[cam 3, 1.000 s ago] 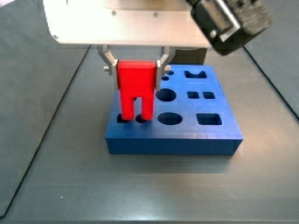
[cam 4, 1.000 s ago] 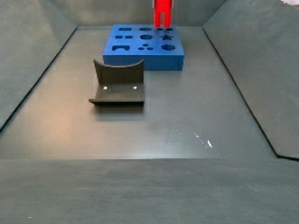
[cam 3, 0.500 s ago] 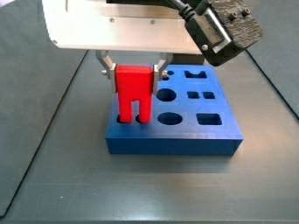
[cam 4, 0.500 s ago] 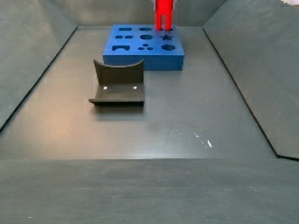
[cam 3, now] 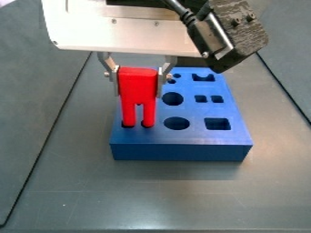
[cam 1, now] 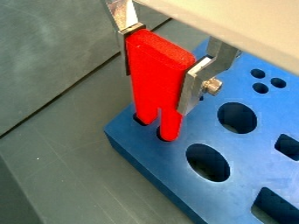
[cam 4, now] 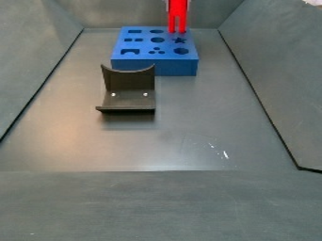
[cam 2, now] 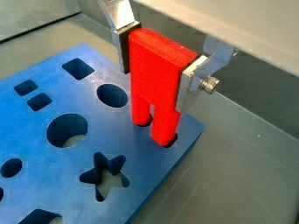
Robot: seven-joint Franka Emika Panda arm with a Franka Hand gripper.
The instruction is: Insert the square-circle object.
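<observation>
grey floor [cam 4: 164, 141] runs between dark side walls, with the fixture [cam 4: 126, 91] standing at mid-floor and the blue block [cam 4: 153, 49] beyond it toward twelve o'clock. my gripper [cam 3: 136, 69] hangs over the block's corner, its silver fingers [cam 1: 198, 77] clamped on the red two-pronged piece [cam 1: 156, 80], whose prongs reach down into holes in the block in both wrist views. the red piece in my gripper is the square-circle object.

Robot test cell, lab-like: bare dark grey metal floor [cam 4: 164, 141] with sloped walls, dark L-shaped fixture [cam 4: 126, 91], gripper [cam 3: 136, 65] above blue block with shaped holes [cam 3: 183, 123].
</observation>
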